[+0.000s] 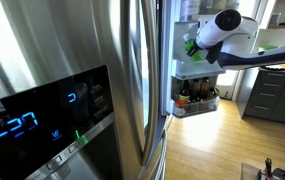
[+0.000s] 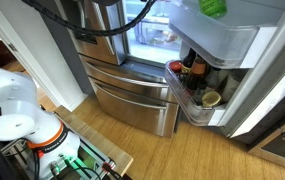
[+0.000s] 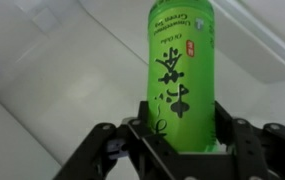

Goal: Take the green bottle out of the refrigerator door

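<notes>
The green bottle (image 3: pixel 179 70) is bright lime-green with dark lettering and stands upright between my gripper's (image 3: pixel 179 130) two black fingers, which press against its sides. Behind it is the white inner lining of the refrigerator door (image 3: pixel 52 70). In an exterior view the gripper (image 1: pixel 196 46) holds the green bottle (image 1: pixel 190 45) at an upper pale shelf bin of the open refrigerator door (image 1: pixel 187 70). In an exterior view the green bottle (image 2: pixel 214 7) shows at the top edge, above the door's upper bin (image 2: pixel 222 38). The bottle's base is hidden by the gripper.
Dark brown bottles and jars (image 2: pixel 190 72) fill the lower door bin, also seen in an exterior view (image 1: pixel 197 98). The steel fridge front with the blue-lit display panel (image 1: pixel 42 120) is close by. Grey cabinets (image 1: pixel 272 95) and wood floor (image 1: pixel 212 145) lie beyond.
</notes>
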Available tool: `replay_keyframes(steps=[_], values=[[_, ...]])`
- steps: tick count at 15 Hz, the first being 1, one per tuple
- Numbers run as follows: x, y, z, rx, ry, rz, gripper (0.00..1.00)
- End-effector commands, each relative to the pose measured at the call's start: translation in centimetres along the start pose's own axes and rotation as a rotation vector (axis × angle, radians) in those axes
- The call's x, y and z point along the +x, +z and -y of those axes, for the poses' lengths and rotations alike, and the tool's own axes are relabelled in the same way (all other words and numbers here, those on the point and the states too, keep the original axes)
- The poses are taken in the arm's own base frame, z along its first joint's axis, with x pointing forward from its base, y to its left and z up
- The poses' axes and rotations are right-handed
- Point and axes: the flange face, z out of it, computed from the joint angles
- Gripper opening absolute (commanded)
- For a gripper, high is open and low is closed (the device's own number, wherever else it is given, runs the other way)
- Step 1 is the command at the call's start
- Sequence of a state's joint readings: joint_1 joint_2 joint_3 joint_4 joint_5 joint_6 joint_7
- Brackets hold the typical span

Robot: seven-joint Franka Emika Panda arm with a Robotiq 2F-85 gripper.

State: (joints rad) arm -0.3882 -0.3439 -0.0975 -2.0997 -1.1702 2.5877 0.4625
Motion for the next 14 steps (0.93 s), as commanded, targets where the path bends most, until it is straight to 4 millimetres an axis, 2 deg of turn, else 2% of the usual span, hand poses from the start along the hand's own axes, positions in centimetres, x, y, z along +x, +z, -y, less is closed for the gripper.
replay_keyframes(steps=[1, 10, 14], values=[[-0.3, -1.3, 0.2, -0.048, -0.156, 0.003, 0.35], [-0.2, -4.2, 0.4, -0.111, -0.422, 0.052, 0.35], [-1.0, -5.5, 0.5, -0.080, -0.449, 0.139, 0.35]])
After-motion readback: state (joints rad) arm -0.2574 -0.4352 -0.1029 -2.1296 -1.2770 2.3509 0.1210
